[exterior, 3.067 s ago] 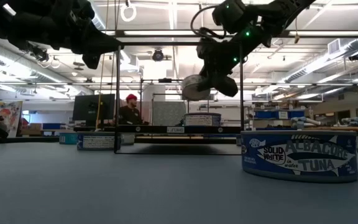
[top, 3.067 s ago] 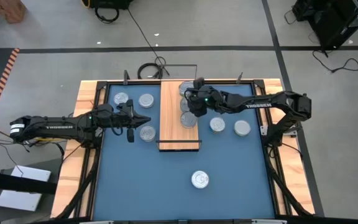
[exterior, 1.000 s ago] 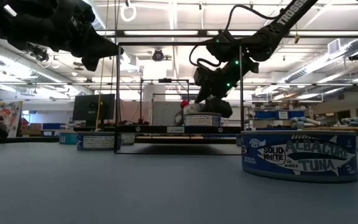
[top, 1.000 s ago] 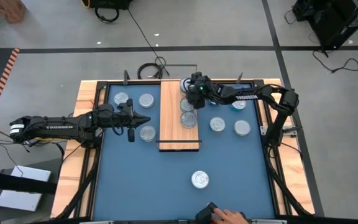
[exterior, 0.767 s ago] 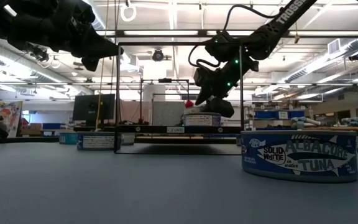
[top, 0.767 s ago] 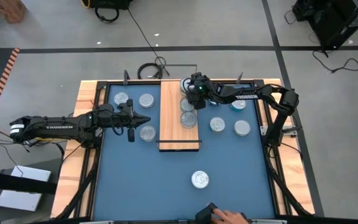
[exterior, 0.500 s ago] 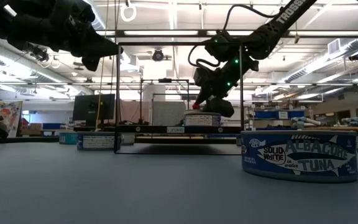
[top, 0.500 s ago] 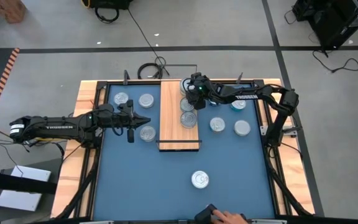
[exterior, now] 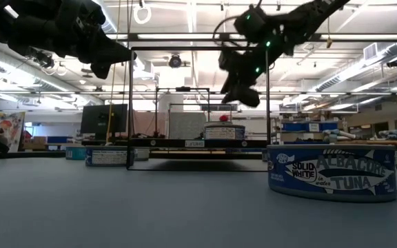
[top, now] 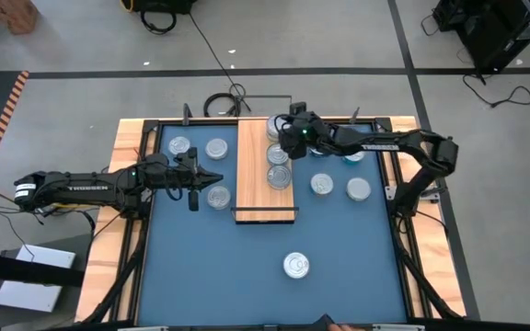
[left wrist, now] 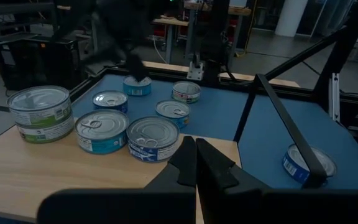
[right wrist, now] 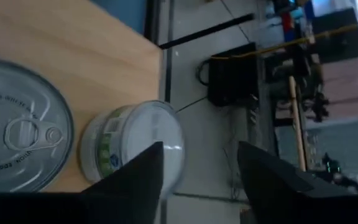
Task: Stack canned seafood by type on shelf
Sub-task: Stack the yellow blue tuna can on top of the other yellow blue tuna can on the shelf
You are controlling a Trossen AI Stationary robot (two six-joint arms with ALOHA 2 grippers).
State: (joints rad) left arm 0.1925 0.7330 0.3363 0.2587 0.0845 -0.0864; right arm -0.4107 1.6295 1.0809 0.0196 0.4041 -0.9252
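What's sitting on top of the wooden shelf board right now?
Tins stand along the shelf: a taller green-labelled stack at the far end and two flat blue-sided tins beside it. The right gripper, jaws apart, hovers over the stack and partly hides it from above.

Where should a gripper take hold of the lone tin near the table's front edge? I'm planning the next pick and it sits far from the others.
Judging from the high view, grip the lone tin across its round side wall, coming straight down from above. It lies flat, lid up, apart from every other tin, so fingers could straddle it from any direction. The low view shows a short wall, so the fingers would need to go low.
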